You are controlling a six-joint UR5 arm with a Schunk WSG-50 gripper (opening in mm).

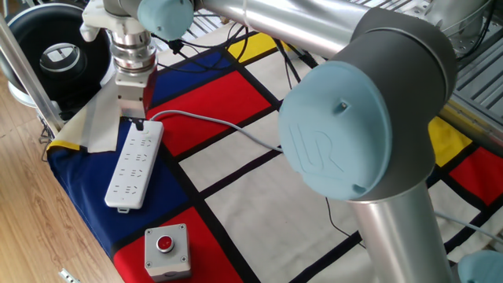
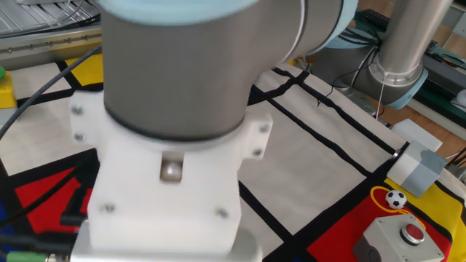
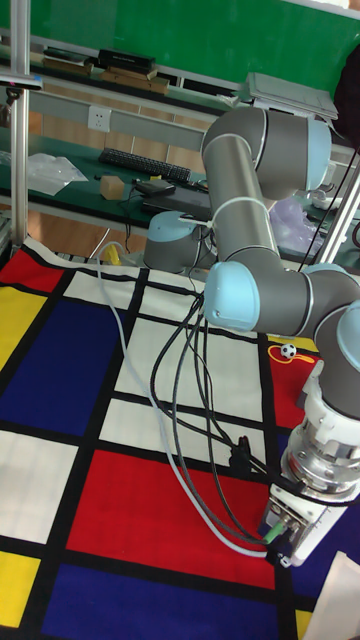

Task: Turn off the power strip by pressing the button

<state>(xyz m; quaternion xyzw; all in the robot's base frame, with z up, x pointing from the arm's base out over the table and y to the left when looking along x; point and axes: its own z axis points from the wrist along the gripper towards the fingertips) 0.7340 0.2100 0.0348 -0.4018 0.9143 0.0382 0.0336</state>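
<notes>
The white power strip lies on the blue patch of the cloth near the table's left edge, and its pale grey cable runs off to the right. My gripper points straight down over the strip's cable end, its dark tip at or just above the strip's face. The button is hidden under that tip. No view shows a gap or contact between the fingertips. In the other fixed view the white wrist flange fills the lower left-centre of the frame and hides both gripper and strip. The tall fixed view shows the arm and wrist.
A grey box with a red button stands at the front edge below the strip; the other fixed view shows it too, beside a small football. A black round bin and a white sheet lie left of the strip.
</notes>
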